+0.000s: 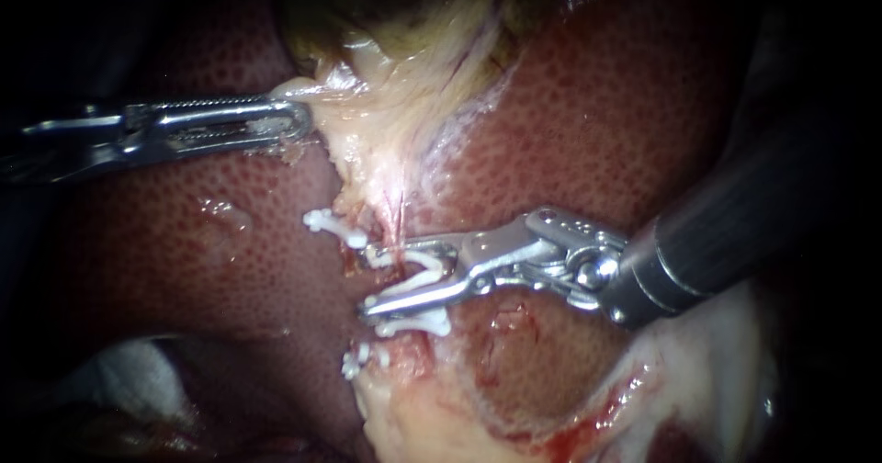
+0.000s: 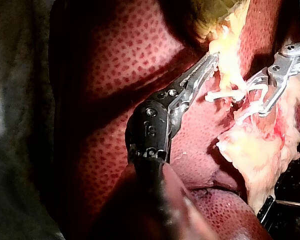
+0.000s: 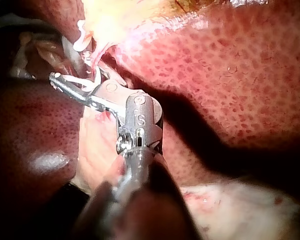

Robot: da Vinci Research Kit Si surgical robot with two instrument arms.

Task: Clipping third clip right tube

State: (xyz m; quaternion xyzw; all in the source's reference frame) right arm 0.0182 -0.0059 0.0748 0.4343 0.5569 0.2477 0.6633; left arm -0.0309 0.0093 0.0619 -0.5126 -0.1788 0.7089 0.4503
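Left instrument: comes in from the left, near level, jaws pressed close and clamped on pale tissue at the tip. Right instrument: slants down from the upper right, wrist bent so jaws point left, jaws spread wide with an open white clip seated between them, touching both. Tips well apart.

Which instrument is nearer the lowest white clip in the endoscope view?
Right. The right instrument sits just above the lowest clip; the left instrument is far up, gripping pale tissue.
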